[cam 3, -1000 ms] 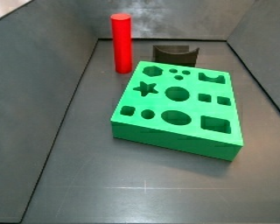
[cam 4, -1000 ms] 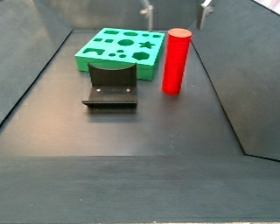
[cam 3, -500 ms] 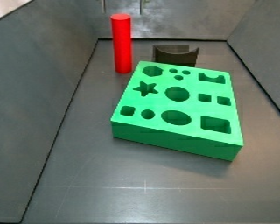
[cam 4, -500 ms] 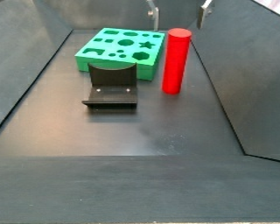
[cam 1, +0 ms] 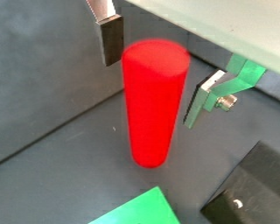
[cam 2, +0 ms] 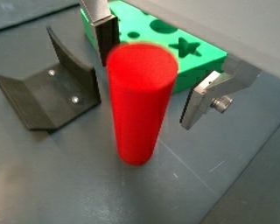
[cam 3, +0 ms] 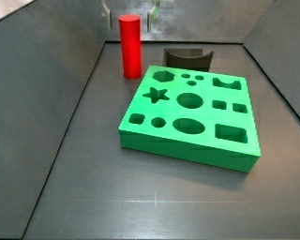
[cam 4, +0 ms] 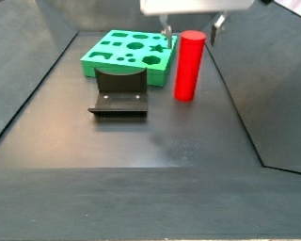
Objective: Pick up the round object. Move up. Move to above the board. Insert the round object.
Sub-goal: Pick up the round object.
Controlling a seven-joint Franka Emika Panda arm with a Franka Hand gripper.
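The round object, a bright red peg, stands upright on the grey floor in both side views (cam 3: 130, 44) (cam 4: 188, 66) and fills the middle of both wrist views (cam 1: 154, 96) (cam 2: 140, 101). My gripper (cam 4: 192, 28) hangs just above it, open, with one finger on each side of the peg's top and a gap on both sides; it also shows in a side view (cam 3: 136, 13) and in both wrist views (cam 1: 160, 66) (cam 2: 152, 66). The green board (cam 3: 190, 112) (cam 4: 121, 52) lies flat beside the peg, and shows in both wrist views (cam 2: 178, 44) (cam 1: 130, 210).
The dark fixture (cam 3: 187, 58) (cam 4: 119, 94) stands on the floor by the board's edge, close to the peg; it also shows in both wrist views (cam 2: 49, 87) (cam 1: 254, 192). Sloping grey walls (cam 3: 65, 56) enclose the floor on both sides.
My gripper has come down towards the peg's top; its body now shows at the upper edge of a side view. Peg, board and fixture have not moved.
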